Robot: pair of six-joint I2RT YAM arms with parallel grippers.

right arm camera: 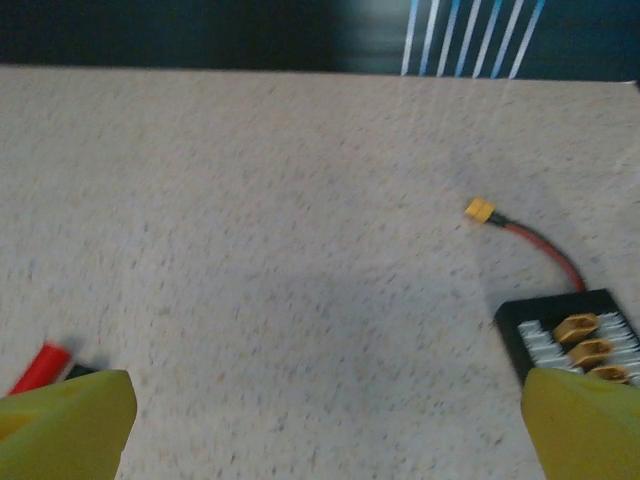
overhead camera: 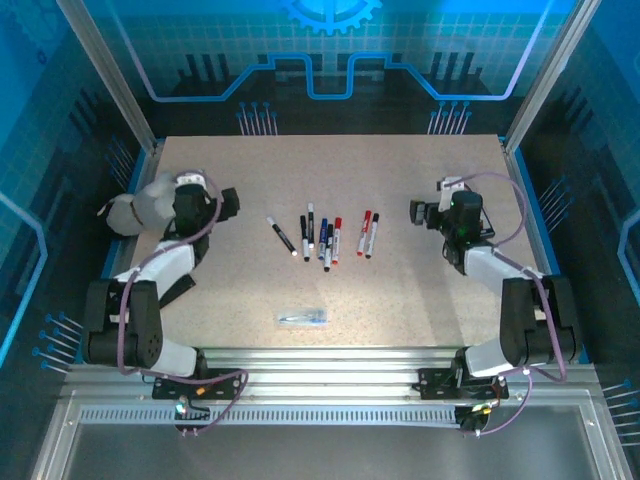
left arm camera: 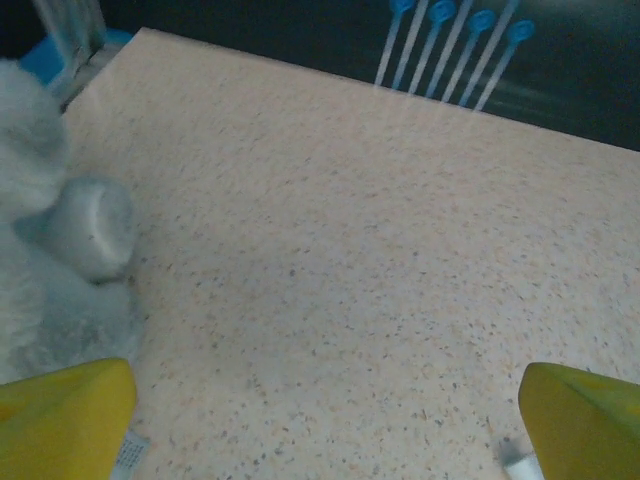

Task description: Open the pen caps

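A robotics lab's test cell, shown by two cable-trailing robot arms [overhead camera: 160, 265] bolted to slotted aluminium rails [overhead camera: 330, 362] at a speckled tabletop [overhead camera: 330, 170], fenced by aluminium posts [overhead camera: 108, 70] and blue circuit-and-gear printed panels [overhead camera: 330, 50].

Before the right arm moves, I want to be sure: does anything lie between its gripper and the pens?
Nothing visible does: only bare table separates the open right gripper from the nearest pens.
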